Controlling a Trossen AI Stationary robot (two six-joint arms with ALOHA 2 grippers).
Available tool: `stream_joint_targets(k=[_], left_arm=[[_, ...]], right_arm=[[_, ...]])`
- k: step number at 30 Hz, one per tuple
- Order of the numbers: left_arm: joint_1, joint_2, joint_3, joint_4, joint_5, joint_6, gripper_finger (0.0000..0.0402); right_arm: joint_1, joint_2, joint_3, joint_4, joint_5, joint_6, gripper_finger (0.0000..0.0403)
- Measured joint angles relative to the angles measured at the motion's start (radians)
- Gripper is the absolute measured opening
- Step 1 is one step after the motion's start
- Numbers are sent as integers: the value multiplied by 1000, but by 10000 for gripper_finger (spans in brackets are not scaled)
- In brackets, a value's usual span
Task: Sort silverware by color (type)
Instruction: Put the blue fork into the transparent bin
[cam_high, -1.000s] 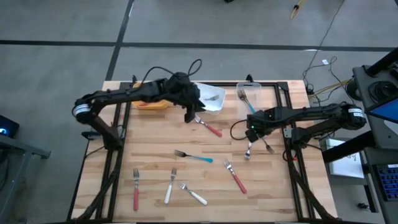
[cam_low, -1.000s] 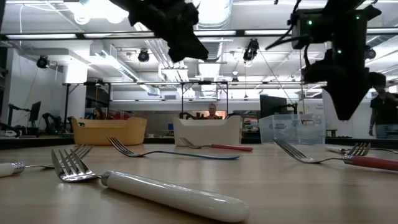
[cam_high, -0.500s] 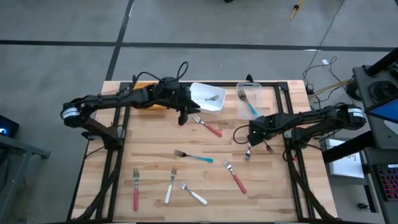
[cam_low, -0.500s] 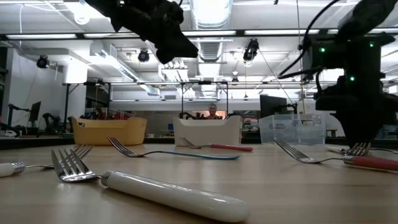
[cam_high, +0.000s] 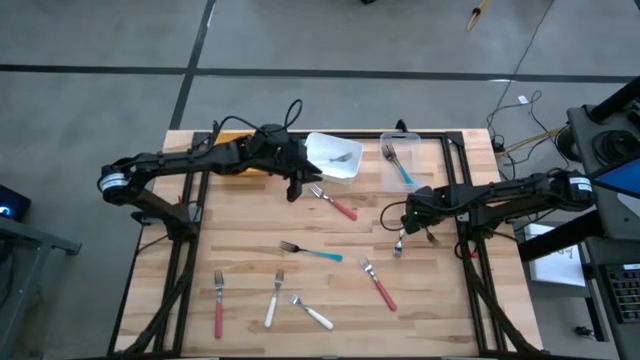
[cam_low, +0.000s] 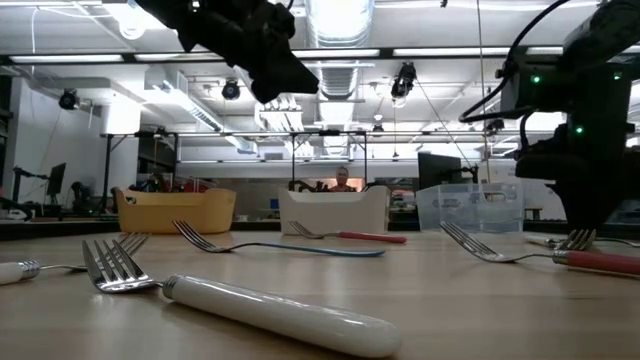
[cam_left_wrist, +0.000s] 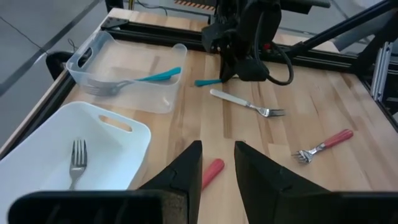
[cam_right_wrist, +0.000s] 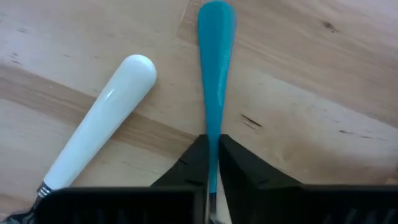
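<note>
My right gripper (cam_right_wrist: 211, 155) points down at the table's right side (cam_high: 408, 215), shut on a teal-handled fork (cam_right_wrist: 212, 68). A white-handled fork (cam_right_wrist: 99, 130) lies beside it. My left gripper (cam_left_wrist: 214, 168) hangs open above the table (cam_high: 297, 186) near the white bin (cam_high: 322, 150), over a red-handled fork (cam_high: 336, 204). More forks lie flat on the wood: teal (cam_high: 312, 251), red (cam_high: 378, 285), red (cam_high: 218, 305), white (cam_high: 273, 300), white (cam_high: 312, 313). My right gripper pinches the teal fork's handle (cam_right_wrist: 210, 121) between its two fingers, one on each long side, partway along. The handle's rounded free end (cam_right_wrist: 214, 18) sticks out past them. The fingers come from above, pointing down. The fork lies flat on the table.
At the far edge stand an orange bin (cam_high: 242, 167), partly under my left arm, the white bin with one fork (cam_left_wrist: 78, 158), and a clear bin (cam_high: 400, 160) with a teal fork (cam_left_wrist: 146, 78). Bare wood shows mid-table, with black frame rails along the sides.
My right gripper has come down from well above the table onto the forks at the right. My left gripper drew back a little toward the table's left edge early on, then kept still. No fork has moved.
</note>
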Motion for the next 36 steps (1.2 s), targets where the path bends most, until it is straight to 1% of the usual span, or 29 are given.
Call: stream_joint_targets(k=[3,5,8,13,16,23,27,31,33,36], left_arm=[[0,4,0,12,1,0,75],[0,4,-7,27,2,-3,75],[-3,4,-36,98,3,-28,75],[-9,4,-118,254,5,-81,75],[-13,5,-180,344,12,-105,75],[-21,5,-320,633,31,-166,80],[-21,14,-354,763,32,-196,103],[-26,60,-357,843,33,-243,141],[-29,91,-344,849,36,-268,161],[-34,150,-306,850,38,-277,186]], right_arm=[[0,-5,20,-14,-1,-18,15],[0,-11,56,-44,-1,-36,14],[1,-19,123,-147,-8,-70,13],[20,-19,265,-256,-1,-151,12],[43,-19,354,-237,14,-242,12],[60,-18,501,-215,131,-418,11],[60,-18,541,-111,165,-563,11],[60,-11,557,22,166,-728,11],[60,7,574,53,165,-811,11],[60,62,614,49,174,-919,11]])
